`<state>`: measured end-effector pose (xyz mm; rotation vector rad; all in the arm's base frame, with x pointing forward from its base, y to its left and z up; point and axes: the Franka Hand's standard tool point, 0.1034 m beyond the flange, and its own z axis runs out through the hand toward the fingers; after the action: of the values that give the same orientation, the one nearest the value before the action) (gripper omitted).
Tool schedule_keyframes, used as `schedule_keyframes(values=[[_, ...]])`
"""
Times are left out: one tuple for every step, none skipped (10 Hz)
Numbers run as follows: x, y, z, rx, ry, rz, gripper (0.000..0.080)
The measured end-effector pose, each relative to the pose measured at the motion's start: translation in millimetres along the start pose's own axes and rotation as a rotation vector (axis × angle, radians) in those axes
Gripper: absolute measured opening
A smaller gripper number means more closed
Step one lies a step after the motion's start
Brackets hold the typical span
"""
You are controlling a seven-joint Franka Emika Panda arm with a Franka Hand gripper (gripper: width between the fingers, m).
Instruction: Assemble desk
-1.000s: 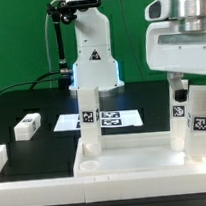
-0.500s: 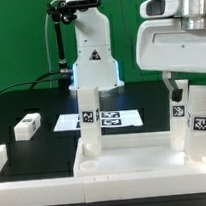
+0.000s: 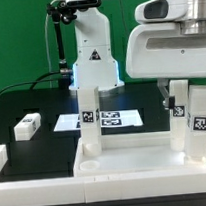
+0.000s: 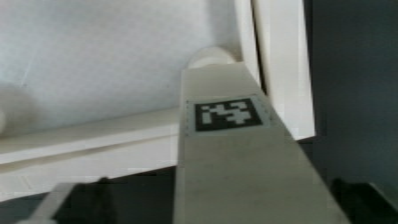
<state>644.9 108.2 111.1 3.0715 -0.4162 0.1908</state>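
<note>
The desk's white tabletop panel (image 3: 115, 158) lies at the front with its rim up. Three square tagged legs stand upright in it: one toward the exterior view's left (image 3: 89, 117) and two on the right (image 3: 179, 113) (image 3: 203, 121). A fourth leg (image 3: 27, 124) lies loose on the black table. My gripper (image 3: 180, 87) hangs directly over the right-hand legs. In the wrist view the gripper (image 4: 217, 206) straddles a tagged leg (image 4: 228, 130) that rises from the panel (image 4: 107, 60). Dark fingers (image 4: 75, 203) flank the leg, and a gap still shows on one side.
The marker board (image 3: 112, 118) lies flat behind the panel. The robot's white base (image 3: 90, 52) stands at the back. A low white border rail (image 3: 1, 157) sits at the exterior view's left front.
The gripper has turned in place over the right-hand legs. Its jaws have stayed open.
</note>
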Motion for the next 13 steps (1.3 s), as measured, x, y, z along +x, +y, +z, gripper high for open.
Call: schedule_keyframes(values=[[-0.1, -0.2, 0.1, 0.002, -0.001, 0.046, 0.0515], [-0.2, -0.3, 0.2, 0.002, -0.001, 0.123, 0.0366], [-0.2, -0.3, 0.2, 0.002, -0.001, 0.161, 0.0287], [-0.3, -0.3, 0.3, 0.003, -0.002, 0.251, 0.0287], [-0.4, -0.2, 0.4, 0.002, -0.002, 0.313, 0.0287], [0.0, 1.7, 0.9, 0.002, -0.006, 0.404, 0.0287], [0.9, 5.3, 1.5, -0.002, -0.014, 0.518, 0.0287], [2.2, 8.2, 2.1, 0.008, -0.024, 0.617, 0.0287], [3.0, 11.5, 2.5, 0.020, -0.038, 0.716, 0.0287], [2.8, 14.7, 2.8, 0.029, -0.058, 0.846, 0.0287], [1.5, 15.0, 3.1, 0.033, -0.069, 0.961, 0.0287], [-0.1, 11.8, 3.1, 0.029, -0.072, 1.090, 0.0288], [-1.3, 10.5, 3.2, 0.034, -0.066, 1.168, 0.0288]])
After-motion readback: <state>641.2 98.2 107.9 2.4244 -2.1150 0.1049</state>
